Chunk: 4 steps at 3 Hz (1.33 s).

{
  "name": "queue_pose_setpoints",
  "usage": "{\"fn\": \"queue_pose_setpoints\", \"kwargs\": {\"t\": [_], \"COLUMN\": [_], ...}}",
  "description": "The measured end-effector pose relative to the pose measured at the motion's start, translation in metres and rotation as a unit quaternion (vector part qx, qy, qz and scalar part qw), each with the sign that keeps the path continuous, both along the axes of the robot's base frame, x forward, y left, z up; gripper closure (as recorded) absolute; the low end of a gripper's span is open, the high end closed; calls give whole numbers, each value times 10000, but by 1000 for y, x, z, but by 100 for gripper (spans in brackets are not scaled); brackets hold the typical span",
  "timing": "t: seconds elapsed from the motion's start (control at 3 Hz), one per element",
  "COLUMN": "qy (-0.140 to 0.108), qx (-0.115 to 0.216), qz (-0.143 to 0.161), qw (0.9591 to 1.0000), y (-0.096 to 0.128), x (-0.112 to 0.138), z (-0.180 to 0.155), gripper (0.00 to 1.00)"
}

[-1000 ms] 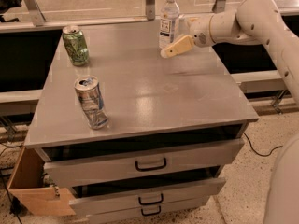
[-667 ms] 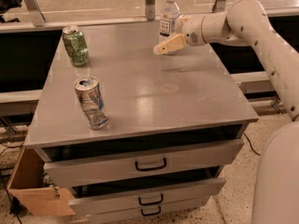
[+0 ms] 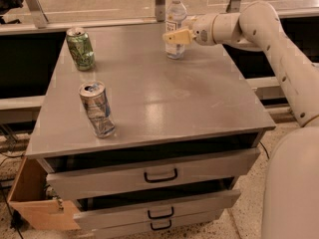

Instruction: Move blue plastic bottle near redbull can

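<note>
At your far left stands the green can [image 3: 80,49]. Nearer you on the table [image 3: 164,103] is the dented redbull can [image 3: 97,109], slightly tilted. The blue plastic bottle [image 3: 176,15] stands upright at the far edge (well apart from both cans). The gripper [image 3: 173,37] sits against its front; you cannot tell whether it grips the bottle.

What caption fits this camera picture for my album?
Gripper by the blue plastic bottle at the back of the table; redbull can near the front.
</note>
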<state>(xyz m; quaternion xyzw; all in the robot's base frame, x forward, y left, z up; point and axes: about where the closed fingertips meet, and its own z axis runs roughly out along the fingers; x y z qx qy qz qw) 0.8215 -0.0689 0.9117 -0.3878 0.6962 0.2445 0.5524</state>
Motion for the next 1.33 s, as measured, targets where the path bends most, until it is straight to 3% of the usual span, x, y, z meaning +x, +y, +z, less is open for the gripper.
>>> {"fn": "queue_pose_setpoints", "kwargs": {"t": [0.33,0.67,1.0,1.33], "qy": [-54,-190,-191,-182], "qx": [383,515,520,537], "qz": [-79,-151,-137,-112], "qw": [9992,9984,9984,9983], "y": [-8,-22,-21,-19], "x": [2,-10,-10,-11], "z": [13,44,44,44], "gripper": [64,87,100,100]}}
